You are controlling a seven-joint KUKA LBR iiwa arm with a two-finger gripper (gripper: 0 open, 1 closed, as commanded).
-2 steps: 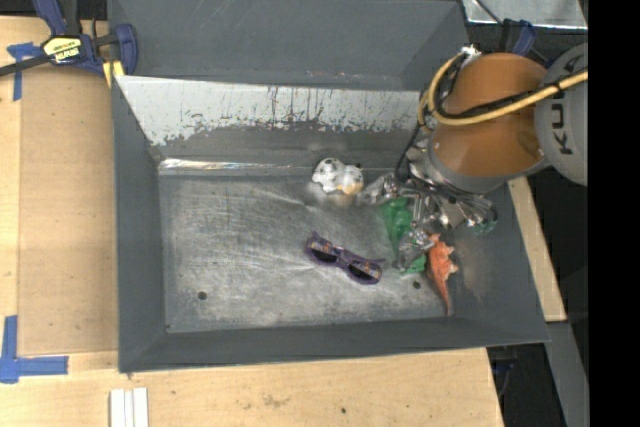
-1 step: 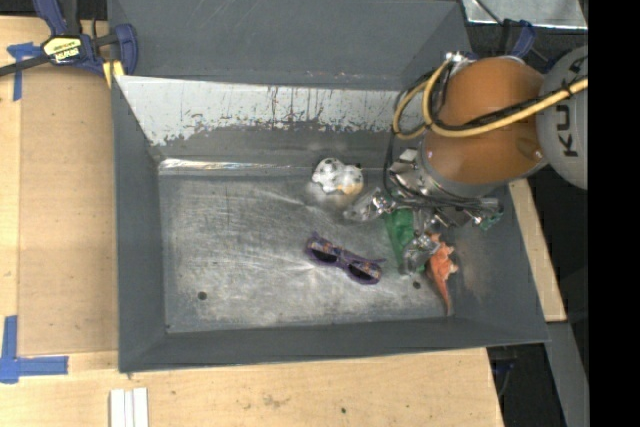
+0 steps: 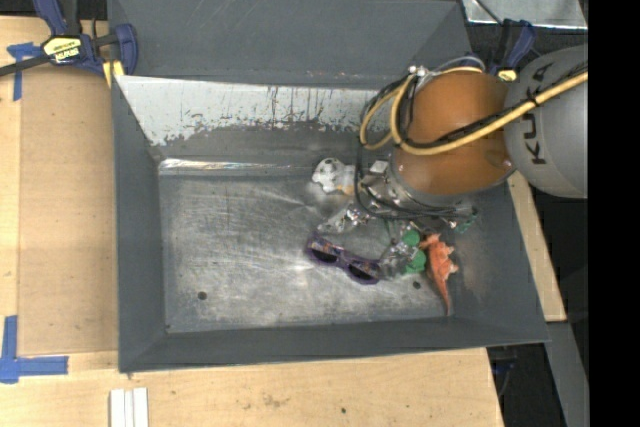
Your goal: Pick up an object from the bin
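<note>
— Where's the arm in that bin [image 3: 230, 115]?
— Right end, orange cover [image 3: 450, 135] low, claw [image 3: 372, 211] beneath. Apart or together, I can't tell.
— What's nearest?
— Purple glasses [image 3: 345, 260] on the floor, just beside the claw's near side. An orange toy [image 3: 441, 267] and a green bit [image 3: 411, 255] lie to their right, and a white lump [image 3: 327, 175] behind.

Nearest me purple sunglasses [image 3: 345, 261] lie flat; just right of them a small green piece [image 3: 410, 253], then an orange toy dinosaur [image 3: 441, 267].
</note>
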